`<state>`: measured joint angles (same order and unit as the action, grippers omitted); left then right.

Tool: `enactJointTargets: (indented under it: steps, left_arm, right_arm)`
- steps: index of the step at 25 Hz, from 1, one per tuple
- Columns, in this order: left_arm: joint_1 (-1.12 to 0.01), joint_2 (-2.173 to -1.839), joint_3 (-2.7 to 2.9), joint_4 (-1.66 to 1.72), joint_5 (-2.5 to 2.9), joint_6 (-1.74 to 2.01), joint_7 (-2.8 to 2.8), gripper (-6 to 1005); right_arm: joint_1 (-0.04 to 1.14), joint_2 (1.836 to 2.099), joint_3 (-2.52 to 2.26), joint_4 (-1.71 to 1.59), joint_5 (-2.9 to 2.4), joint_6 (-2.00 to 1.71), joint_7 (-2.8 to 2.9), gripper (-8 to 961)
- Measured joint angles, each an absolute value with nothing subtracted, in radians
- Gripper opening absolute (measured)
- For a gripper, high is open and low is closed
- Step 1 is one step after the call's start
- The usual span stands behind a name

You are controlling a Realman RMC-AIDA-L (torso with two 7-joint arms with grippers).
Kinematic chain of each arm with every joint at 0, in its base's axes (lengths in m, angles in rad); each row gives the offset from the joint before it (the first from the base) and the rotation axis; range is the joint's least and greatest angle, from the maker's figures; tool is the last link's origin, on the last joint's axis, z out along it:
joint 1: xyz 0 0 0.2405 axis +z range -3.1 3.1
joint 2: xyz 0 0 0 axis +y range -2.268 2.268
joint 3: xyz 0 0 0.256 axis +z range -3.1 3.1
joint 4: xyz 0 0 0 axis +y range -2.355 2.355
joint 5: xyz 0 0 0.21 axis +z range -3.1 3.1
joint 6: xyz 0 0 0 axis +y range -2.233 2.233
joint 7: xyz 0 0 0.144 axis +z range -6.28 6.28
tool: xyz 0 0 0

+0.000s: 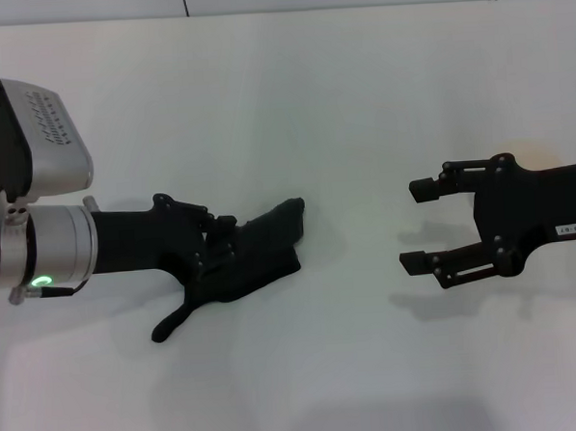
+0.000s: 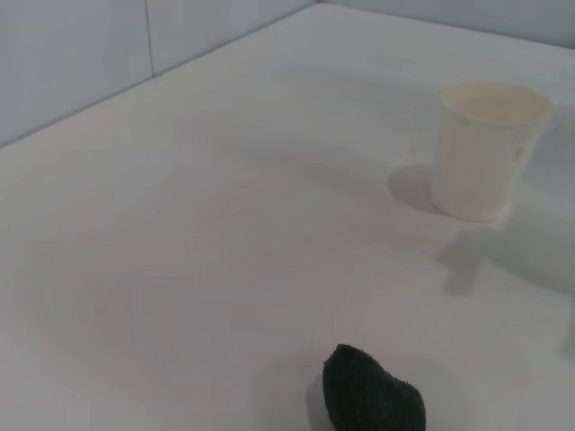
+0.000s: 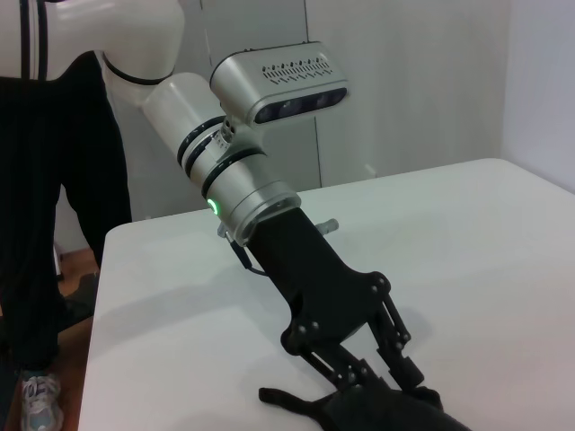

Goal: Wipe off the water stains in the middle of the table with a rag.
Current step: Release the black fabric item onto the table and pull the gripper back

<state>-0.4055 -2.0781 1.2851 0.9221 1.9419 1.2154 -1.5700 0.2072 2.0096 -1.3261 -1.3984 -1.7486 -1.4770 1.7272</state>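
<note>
The black rag (image 1: pixel 266 248) lies crumpled on the white table (image 1: pixel 340 97), left of the middle, with a thin strip trailing toward the front. My left gripper (image 1: pixel 224 242) is shut on the rag's near side, fingers pressed into the cloth. The right wrist view shows the same grip, with the left gripper (image 3: pixel 395 382) on the rag (image 3: pixel 386 415). A tip of the rag (image 2: pixel 373 395) shows in the left wrist view. My right gripper (image 1: pixel 417 224) hovers open at the right, well apart from the rag, nothing between its fingers. I cannot make out the water stains in any view.
A pale white cup (image 2: pixel 485 148) stands upright on the table beyond the rag in the left wrist view. A wall borders the table's far edge (image 1: pixel 258 11). A person in dark clothes (image 3: pixel 36 224) stands beside the table behind the left arm.
</note>
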Motion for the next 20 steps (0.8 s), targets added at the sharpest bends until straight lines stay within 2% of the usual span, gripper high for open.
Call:
enactJointTargets:
  steps: [4,15,20]
  left_arm:
    - [-0.408,-2.079,1.285,0.917,1.942,1.213,-1.572,236]
    - [-0.432,-2.075,1.283,0.938,1.946,1.217,-1.637,653]
    - [-0.431,-2.075,1.290,0.976,1.951,1.244,-1.618,794]
  right_arm:
    - [0.207,2.009,-1.327,-1.399,-1.749,-1.477,1.727,841]
    - [0.208,2.009,-1.326,-1.404,-1.749,-1.477,1.736,841]
    - [0.204,2.009,-1.321,-1.406,-1.749,-1.477,1.736,841]
